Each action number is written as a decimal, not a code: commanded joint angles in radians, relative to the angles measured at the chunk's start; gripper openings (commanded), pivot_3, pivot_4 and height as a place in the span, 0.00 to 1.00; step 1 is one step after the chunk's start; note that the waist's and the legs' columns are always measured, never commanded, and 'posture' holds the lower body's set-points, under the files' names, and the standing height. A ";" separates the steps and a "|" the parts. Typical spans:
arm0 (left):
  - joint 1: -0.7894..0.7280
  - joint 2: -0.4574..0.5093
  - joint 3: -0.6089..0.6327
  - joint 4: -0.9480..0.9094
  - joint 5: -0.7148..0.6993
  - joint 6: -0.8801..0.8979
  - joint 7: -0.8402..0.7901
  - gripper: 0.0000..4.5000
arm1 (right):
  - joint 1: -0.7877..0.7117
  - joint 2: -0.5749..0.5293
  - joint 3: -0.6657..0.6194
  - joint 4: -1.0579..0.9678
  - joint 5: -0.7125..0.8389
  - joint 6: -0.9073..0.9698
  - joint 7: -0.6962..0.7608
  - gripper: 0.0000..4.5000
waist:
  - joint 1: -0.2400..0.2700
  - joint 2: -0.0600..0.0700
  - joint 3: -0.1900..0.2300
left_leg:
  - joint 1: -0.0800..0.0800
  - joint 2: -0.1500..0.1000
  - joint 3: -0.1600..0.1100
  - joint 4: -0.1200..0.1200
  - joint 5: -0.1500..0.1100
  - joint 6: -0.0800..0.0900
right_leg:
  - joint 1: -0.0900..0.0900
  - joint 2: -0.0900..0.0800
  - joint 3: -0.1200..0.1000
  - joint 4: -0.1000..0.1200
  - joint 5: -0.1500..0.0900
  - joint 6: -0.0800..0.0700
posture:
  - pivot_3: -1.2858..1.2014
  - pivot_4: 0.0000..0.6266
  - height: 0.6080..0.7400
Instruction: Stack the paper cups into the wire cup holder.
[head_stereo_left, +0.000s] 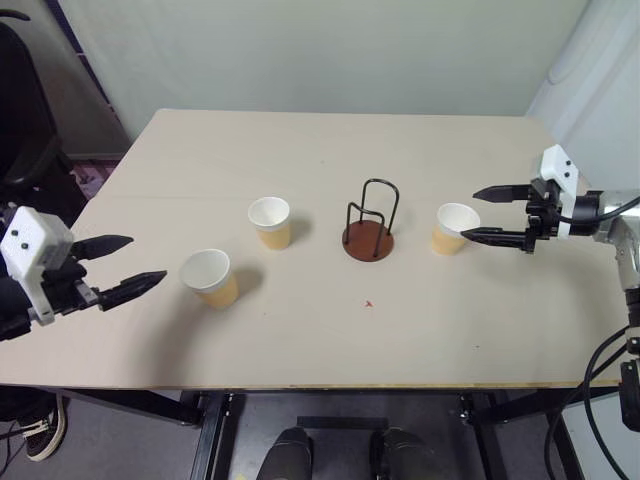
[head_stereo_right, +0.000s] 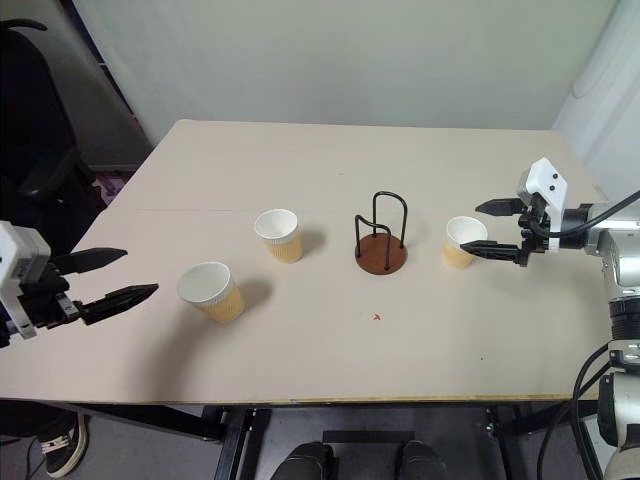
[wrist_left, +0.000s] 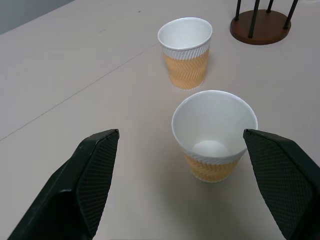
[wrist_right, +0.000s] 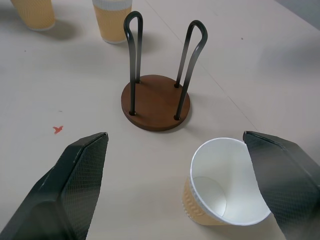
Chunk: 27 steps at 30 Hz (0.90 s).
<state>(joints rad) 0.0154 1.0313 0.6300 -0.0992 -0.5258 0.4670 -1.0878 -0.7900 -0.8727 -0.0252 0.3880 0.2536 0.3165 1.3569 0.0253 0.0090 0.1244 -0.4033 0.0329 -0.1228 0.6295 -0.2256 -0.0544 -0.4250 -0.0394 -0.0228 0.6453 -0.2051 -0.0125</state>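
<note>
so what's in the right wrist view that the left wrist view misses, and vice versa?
Right wrist only: the right claw, open, with the right-hand cup upright beside one finger; the holder's wire loops full height; a small red mark on the table.
Left wrist only: the left claw, open, and the nearest cup upright, seen whole.
Both: the wire cup holder, the middle cup and the table.

L gripper (head_stereo_left: 135, 262) jaws wide, R gripper (head_stereo_left: 480, 214) jaws wide, both pointing inward
</note>
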 joint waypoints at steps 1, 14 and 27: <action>-0.020 0.013 0.008 -0.021 -0.014 -0.001 0.000 0.95 | -0.007 -0.025 -0.033 -0.036 0.026 0.001 0.005 1.00 | 0.000 0.000 0.000 | 0.000 0.000 0.000 0.000 0.000 0.000 | 0.000 0.000 0.000 0.000 0.000 0.000 | 0.52 0.24 1.00; -0.306 0.013 -0.256 -0.192 -0.030 0.044 0.076 0.95 | -0.059 0.173 0.086 -0.193 0.007 0.094 -0.136 1.00 | -0.001 0.000 0.000 | 0.003 -0.001 0.000 0.000 0.003 0.001 | 0.002 0.000 -0.001 0.000 0.001 0.000 | 0.52 0.24 1.00; -0.533 -0.214 -0.658 -0.204 0.213 0.095 0.296 0.95 | -0.094 0.363 0.180 -0.111 -0.111 0.157 -0.371 0.91 | 0.002 0.000 0.000 | -0.005 0.000 -0.001 0.001 0.003 -0.009 | -0.004 -0.001 -0.002 -0.001 0.007 0.011 | 0.52 0.24 1.00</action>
<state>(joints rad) -0.5162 0.8138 -0.0481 -0.2693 -0.3194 0.5602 -0.7993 -0.8573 -0.5128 0.1667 0.2886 0.1487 0.4736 1.0028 0.0271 0.0089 0.1247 -0.4083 0.0327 -0.1240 0.6302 -0.2215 -0.0651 -0.4292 -0.0400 -0.0252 0.6439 -0.1985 -0.0010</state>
